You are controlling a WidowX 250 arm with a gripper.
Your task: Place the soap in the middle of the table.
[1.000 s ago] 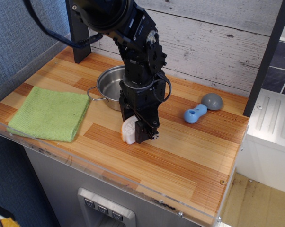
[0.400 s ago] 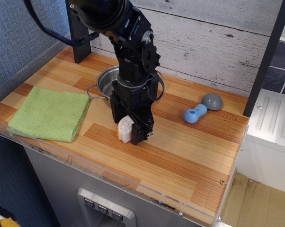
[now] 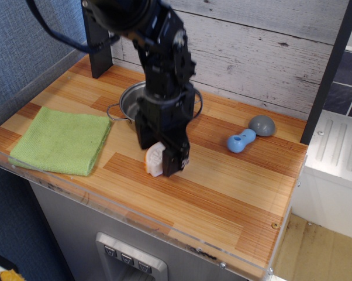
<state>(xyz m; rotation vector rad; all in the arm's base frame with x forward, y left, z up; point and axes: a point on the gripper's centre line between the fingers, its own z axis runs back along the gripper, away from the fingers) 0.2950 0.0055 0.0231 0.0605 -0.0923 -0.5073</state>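
Note:
The soap (image 3: 154, 160), a white wedge with an orange-tan rim, stands on edge on the striped wooden table (image 3: 234, 187), left of the table's middle and just in front of the pot. My gripper (image 3: 158, 153) comes down from above, with one black finger on each side of the soap. The jaws look shut on the soap, whose lower edge is at or just above the wood. The arm is slightly blurred.
A steel pot (image 3: 131, 102) stands right behind the gripper. A green cloth (image 3: 62, 140) lies at the left. A blue peanut-shaped piece (image 3: 241, 141) and a grey dome (image 3: 262, 124) lie at the right. A clear plastic rim (image 3: 164, 225) runs along the front edge.
The gripper and the soap shifted a little to the left over the last second. Since 0.4 s ago the soap has stayed almost in place while the arm above it moved slightly.

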